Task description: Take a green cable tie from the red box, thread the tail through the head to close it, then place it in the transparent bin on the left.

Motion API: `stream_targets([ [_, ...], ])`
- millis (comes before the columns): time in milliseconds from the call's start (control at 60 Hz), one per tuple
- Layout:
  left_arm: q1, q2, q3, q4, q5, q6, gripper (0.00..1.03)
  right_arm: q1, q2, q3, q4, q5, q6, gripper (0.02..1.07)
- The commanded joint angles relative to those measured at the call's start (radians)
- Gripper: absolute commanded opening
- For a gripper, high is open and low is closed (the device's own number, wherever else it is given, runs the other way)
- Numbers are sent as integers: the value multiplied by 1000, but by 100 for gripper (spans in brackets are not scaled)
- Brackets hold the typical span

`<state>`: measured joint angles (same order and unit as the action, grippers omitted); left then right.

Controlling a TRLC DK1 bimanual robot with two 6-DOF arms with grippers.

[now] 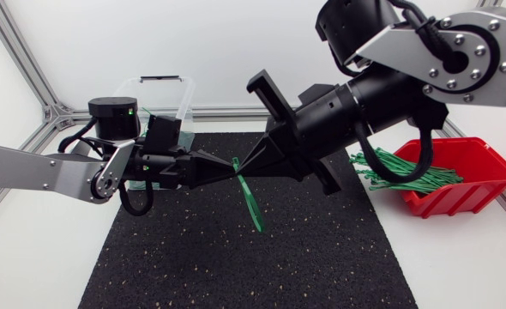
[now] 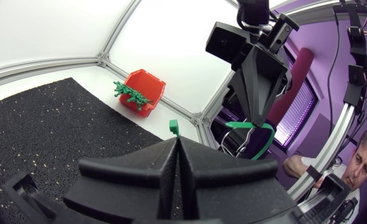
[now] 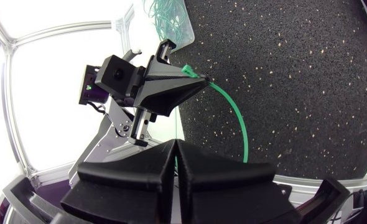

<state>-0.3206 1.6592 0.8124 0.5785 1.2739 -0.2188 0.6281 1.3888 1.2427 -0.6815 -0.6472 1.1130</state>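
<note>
A green cable tie (image 1: 251, 202) hangs in a loop above the black mat (image 1: 236, 257), between my two grippers. My left gripper (image 1: 228, 174) is shut on one end; in the left wrist view the tie's head (image 2: 173, 127) pokes out past its closed fingertips (image 2: 171, 149). My right gripper (image 1: 243, 168) meets it tip to tip and is shut on the tie's other part (image 2: 263, 138). In the right wrist view the tie (image 3: 233, 115) arcs from the left gripper (image 3: 199, 79) back under the right gripper (image 3: 175, 148).
The red box (image 1: 480, 184) with several green ties (image 1: 399, 169) stands at the right of the mat. The transparent bin (image 1: 163, 86) sits at the back left behind my left arm, with green ties (image 3: 166, 15) inside.
</note>
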Motion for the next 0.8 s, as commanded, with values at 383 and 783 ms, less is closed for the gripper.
stream_targets([
  [383, -58, -185, -32, 20, -104, -136, 4, -16, -33, 161, -148, -14, 113, 7],
  [783, -74, -188, -35, 34, -105, -205, 4, -25, -34, 247, -222, -31, 154, 7],
])
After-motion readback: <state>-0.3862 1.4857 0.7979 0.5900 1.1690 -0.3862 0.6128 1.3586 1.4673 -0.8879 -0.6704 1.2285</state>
